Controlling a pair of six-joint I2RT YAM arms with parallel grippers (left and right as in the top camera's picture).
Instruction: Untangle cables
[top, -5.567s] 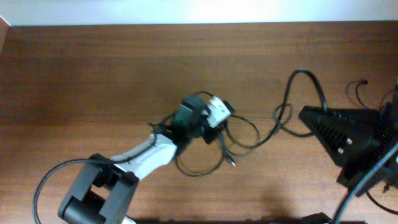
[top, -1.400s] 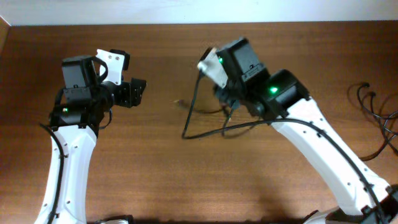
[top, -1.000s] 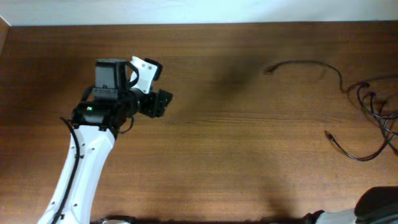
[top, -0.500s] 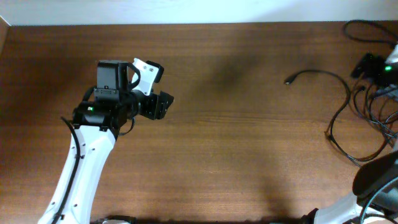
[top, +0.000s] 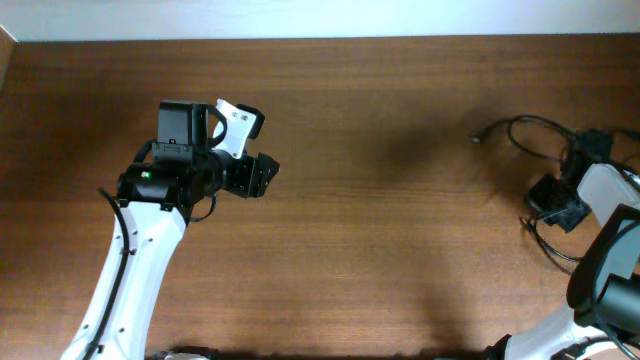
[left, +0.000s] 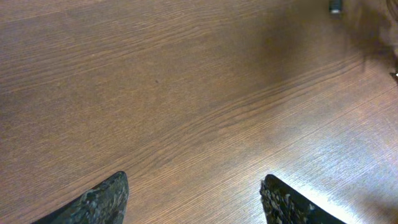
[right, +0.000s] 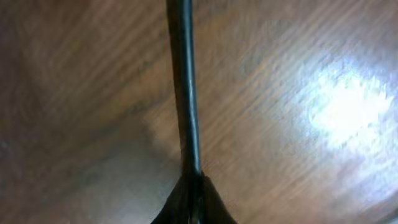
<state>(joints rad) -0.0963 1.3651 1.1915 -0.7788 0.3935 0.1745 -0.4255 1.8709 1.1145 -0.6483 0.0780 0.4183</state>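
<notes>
The cables (top: 528, 122) lie at the table's far right as thin black cords. One plug end (top: 477, 139) points left, and loops trail under my right arm. My right gripper (top: 556, 201) sits low among them. In the right wrist view my right gripper (right: 193, 179) is shut on one black cable (right: 183, 87) that runs straight up across the wood. My left gripper (top: 256, 176) hovers over bare wood at the left, far from the cords. In the left wrist view my left gripper (left: 194, 182) is open with nothing between its fingers (left: 107, 198).
The white wall edge (top: 320, 18) runs along the table's back. A small dark plug (left: 336, 6) shows at the top right of the left wrist view. The right arm's white link (top: 610, 190) overlaps the cords near the right edge.
My right arm has come down from high up to the cords at mid right and its jaws have shut on a cable. The loose cable end shifted slightly. The left arm rose and moved to the left.
</notes>
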